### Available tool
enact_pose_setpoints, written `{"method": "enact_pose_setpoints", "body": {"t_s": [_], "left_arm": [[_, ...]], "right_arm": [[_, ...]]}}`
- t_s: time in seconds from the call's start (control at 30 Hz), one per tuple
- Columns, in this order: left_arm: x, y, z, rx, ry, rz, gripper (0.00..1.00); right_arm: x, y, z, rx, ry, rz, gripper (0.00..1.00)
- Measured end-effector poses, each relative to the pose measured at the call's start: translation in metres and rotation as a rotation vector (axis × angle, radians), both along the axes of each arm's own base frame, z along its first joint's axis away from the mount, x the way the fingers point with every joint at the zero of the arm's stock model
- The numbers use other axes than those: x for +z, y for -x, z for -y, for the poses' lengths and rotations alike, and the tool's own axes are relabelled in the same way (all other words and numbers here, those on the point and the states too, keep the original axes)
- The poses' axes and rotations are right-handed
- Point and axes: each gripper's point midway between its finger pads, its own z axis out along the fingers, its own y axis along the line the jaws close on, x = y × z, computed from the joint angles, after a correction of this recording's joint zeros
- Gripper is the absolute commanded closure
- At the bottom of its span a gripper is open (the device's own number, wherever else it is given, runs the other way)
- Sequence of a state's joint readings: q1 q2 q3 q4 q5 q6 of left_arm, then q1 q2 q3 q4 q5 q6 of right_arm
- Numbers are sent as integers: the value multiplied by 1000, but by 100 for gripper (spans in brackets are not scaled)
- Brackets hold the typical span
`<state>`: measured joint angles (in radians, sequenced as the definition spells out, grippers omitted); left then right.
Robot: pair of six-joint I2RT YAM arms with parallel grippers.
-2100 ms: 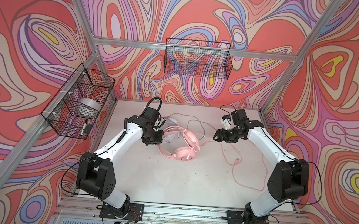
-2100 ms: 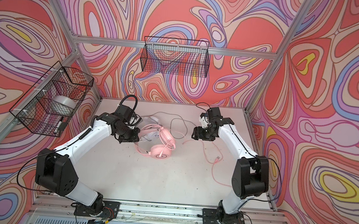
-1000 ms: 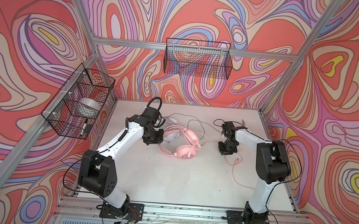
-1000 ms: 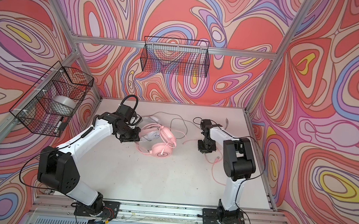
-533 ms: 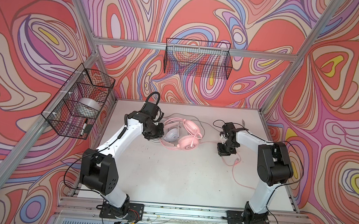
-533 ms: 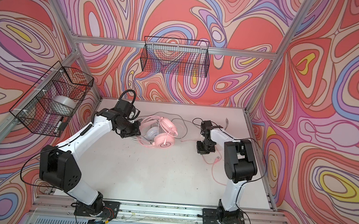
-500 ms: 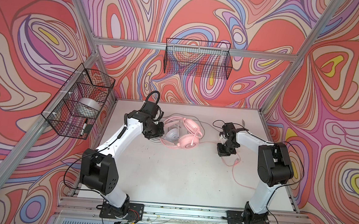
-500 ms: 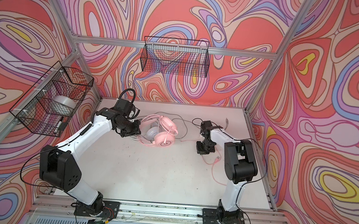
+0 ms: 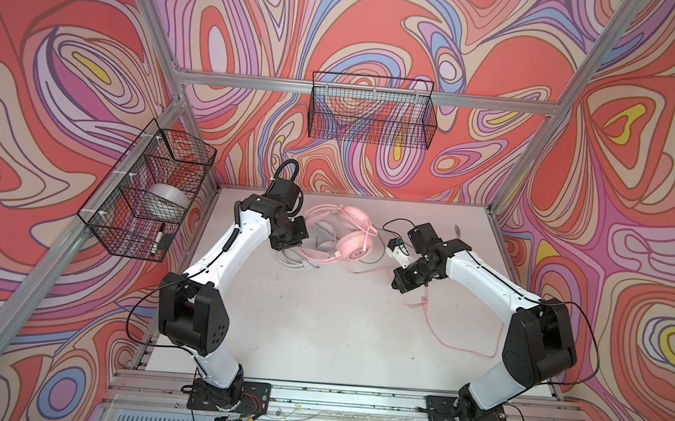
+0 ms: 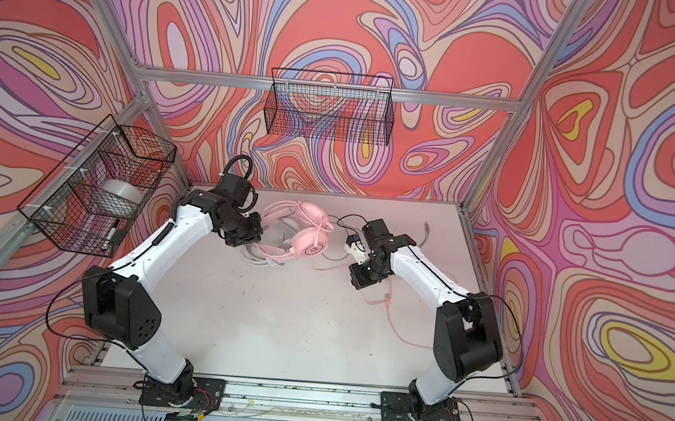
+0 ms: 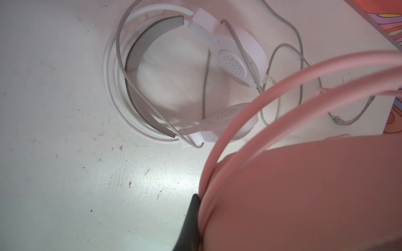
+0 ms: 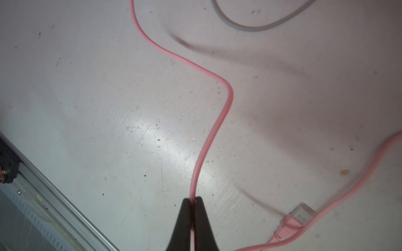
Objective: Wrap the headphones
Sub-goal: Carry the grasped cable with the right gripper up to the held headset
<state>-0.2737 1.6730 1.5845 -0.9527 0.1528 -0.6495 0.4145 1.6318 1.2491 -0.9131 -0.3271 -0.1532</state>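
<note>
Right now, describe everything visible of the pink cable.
The pink cable is thin, smooth and rubbery-looking, the same colour as the pink headset it runs toward. The right gripper is shut on it partway along. Ahead of the gripper it snakes in a loose S over the table. Behind the gripper, the slack lies in a wide loop on the table and ends in a pink USB plug with a silver tip. It is not wound around the headset.

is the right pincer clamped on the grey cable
No, the right pincer is shut on the pink cable; the grey cable lies apart from it.
</note>
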Motion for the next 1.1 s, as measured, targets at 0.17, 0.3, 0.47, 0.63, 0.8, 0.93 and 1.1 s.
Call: {"method": "enact_pose_setpoints", "body": {"t_s": [0.17,0.3,0.47,0.63,0.8,0.93,1.1], "left_arm": [[-1,-9,-4,25,-33,-2,100],[-4,-14,-8,37,-75,-11,100],[0,-23,-3,30,-158,4,100],[-2,-23,9,2,-189,6,100],[-12,-21,11,-6,-224,-17,100],[-18,-19,10,-14,-247,-38,100],[-19,-17,12,-35,-258,-42,100]], "right_arm": [[24,25,-27,164,-98,29,100],[58,35,-38,250,-193,126,100],[92,51,-51,355,-290,221,100],[108,61,-64,432,-351,225,100],[127,61,-69,478,-388,263,100],[140,61,-72,507,-408,292,100],[156,60,-75,537,-420,329,100]]}}
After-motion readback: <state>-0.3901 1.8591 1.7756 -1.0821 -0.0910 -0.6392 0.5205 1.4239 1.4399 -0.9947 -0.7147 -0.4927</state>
